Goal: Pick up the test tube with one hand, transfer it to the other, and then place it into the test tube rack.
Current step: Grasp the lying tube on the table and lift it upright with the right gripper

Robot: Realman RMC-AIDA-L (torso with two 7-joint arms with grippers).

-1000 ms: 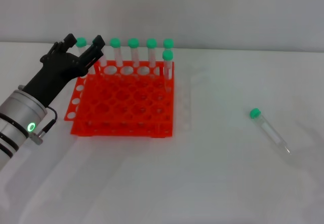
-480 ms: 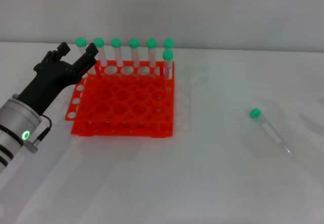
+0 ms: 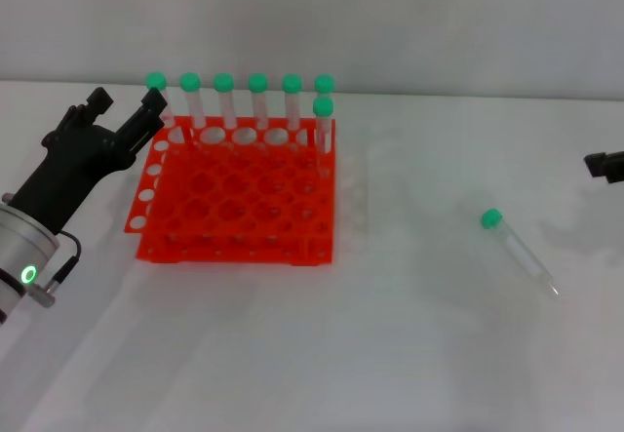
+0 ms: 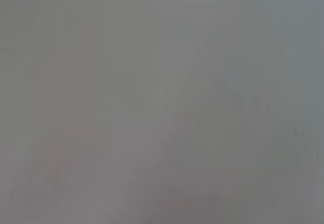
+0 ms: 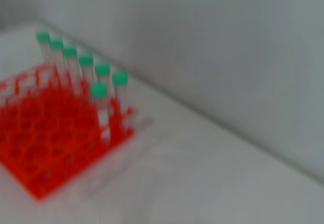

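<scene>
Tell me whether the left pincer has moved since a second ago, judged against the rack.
Yes. The left pincer has drawn back to the robot's left, from over the test tube rack's back-left holes to just outside its left edge, fingers open.

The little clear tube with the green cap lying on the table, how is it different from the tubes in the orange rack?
The loose clear plastic tube with the green cap lies flat on the white table; the seven green-capped tubes stand upright in the bright orange-red plastic rack. The loose tube is alone, off to the robot's right; the racked tubes crowd the rack's far edge. The loose tube's pointed tip shows; theirs sit down in the holes. All share green caps and clear bodies.
</scene>
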